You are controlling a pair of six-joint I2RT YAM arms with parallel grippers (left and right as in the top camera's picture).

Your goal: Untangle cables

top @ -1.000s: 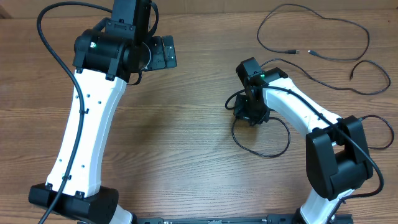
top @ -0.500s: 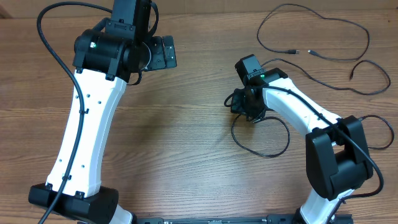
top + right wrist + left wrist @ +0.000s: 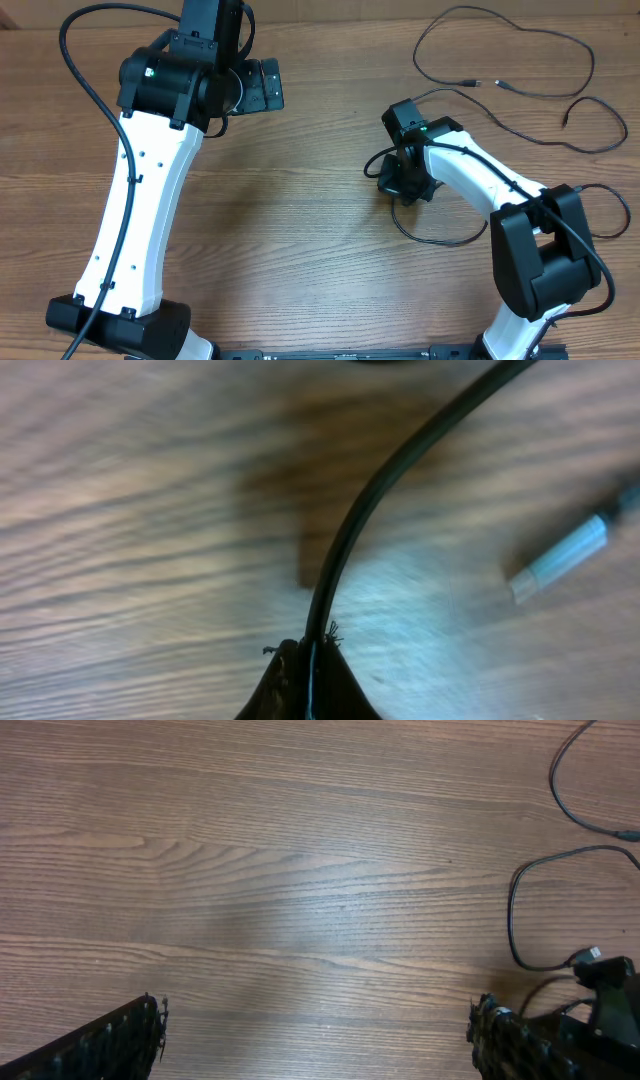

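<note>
Right tool (image 3: 308, 660): tips pressed together and clamped on a black cable (image 3: 372, 495). In the right wrist view the cord comes out of the pinched tips and curves up and to the right across the table (image 3: 120, 510). A silver plug end (image 3: 563, 557) lies on the wood to the right of that cord. It is blurred, and I cannot tell which cable it belongs to.

From overhead, this tool points down at the table, right of centre. A cable loop (image 3: 445, 243) lies flat on the wood just beside it, on the side toward the arm's base, and runs up under the tool. From above I cannot tell whether this loop is the clamped cord.

Left tool (image 3: 315, 1045): fingers (image 3: 110, 1040) spread wide apart, gripping nothing, with bare wood showing between them. From overhead it hangs over the far left part of the table, well apart from all the cords.

Other cables: a wide cable ring (image 3: 590, 60) lies in the far right corner, with two plug tips (image 3: 475, 83) near each other and facing. A second strand (image 3: 600, 150) lies nearer the right arm and runs out toward the right edge. Both lie loose on the table, apart from either tool.
</note>
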